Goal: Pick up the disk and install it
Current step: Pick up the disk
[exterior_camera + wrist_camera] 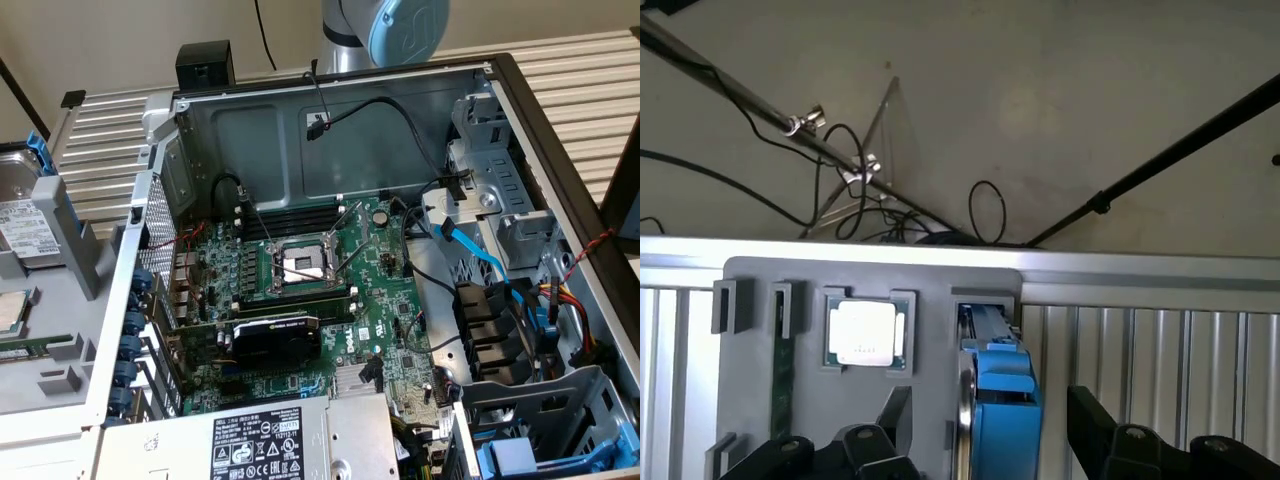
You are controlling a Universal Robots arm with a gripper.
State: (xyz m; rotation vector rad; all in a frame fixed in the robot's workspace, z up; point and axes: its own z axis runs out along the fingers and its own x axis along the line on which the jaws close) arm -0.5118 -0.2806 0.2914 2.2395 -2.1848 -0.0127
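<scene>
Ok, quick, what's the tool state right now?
Tool: open, holding nothing. The disk stands between its spread fingers in the grey holder, not gripped.

The robot arm [345, 35] is a round tube of shiny silver-grey metal. On it sits a big round cap [408, 25] in light blue, smooth like a lid. The cap has pale grey curved marks on it that look like part of a letter. The gripper [988, 400] is black all over. Its fingers [1092, 420] are thick flat bars with slanted tips. Each finger has round knuckles [1132, 438] that look like big buttons, and the black parts shine a little in the light
</scene>
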